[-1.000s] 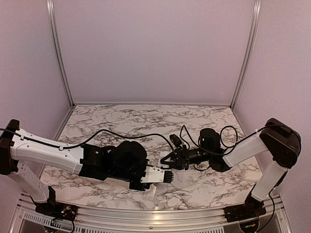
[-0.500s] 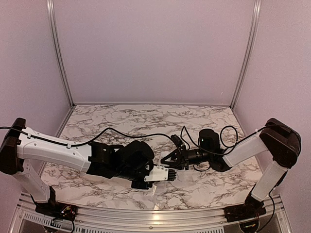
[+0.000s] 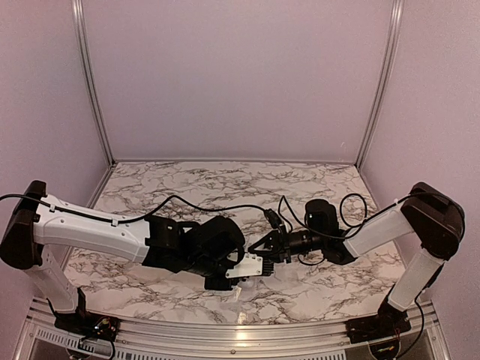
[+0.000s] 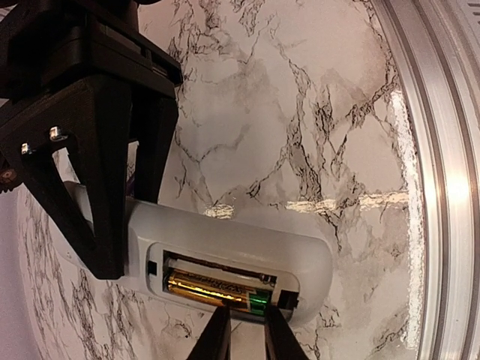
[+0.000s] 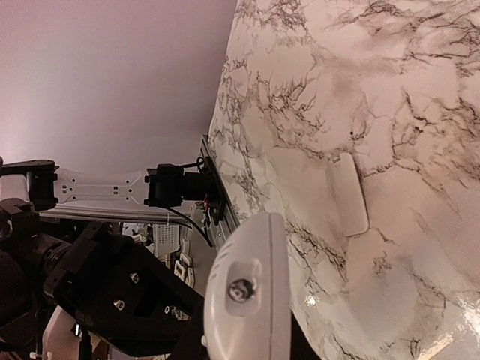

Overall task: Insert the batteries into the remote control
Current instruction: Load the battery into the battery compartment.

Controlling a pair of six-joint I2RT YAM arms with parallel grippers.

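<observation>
The white remote control [image 3: 252,264] hangs above the table, back side towards the left wrist camera, with my right gripper [image 3: 264,250] shut on one end of it. Its battery bay is uncovered, and one gold battery [image 4: 212,288] with a green end lies in the near slot. My left gripper [image 4: 247,331] sits just below that battery. Its fingertips [image 4: 218,330] stand a narrow gap apart with the bay's lower edge and table showing between them. In the right wrist view the remote control [image 5: 251,292] shows end-on between my right gripper's [image 5: 247,334] fingers.
A small white battery cover [image 5: 351,193] lies flat on the marble table [image 3: 315,187]. The metal front rail [image 4: 442,180] runs close beside the remote. My left arm's black wrist [image 5: 105,289] fills the space just behind the remote. Lilac walls enclose the table.
My left arm has pushed rightward and its gripper has come up against the remote's battery bay. Its fingers have parted slightly. The right gripper and remote shifted only a little.
</observation>
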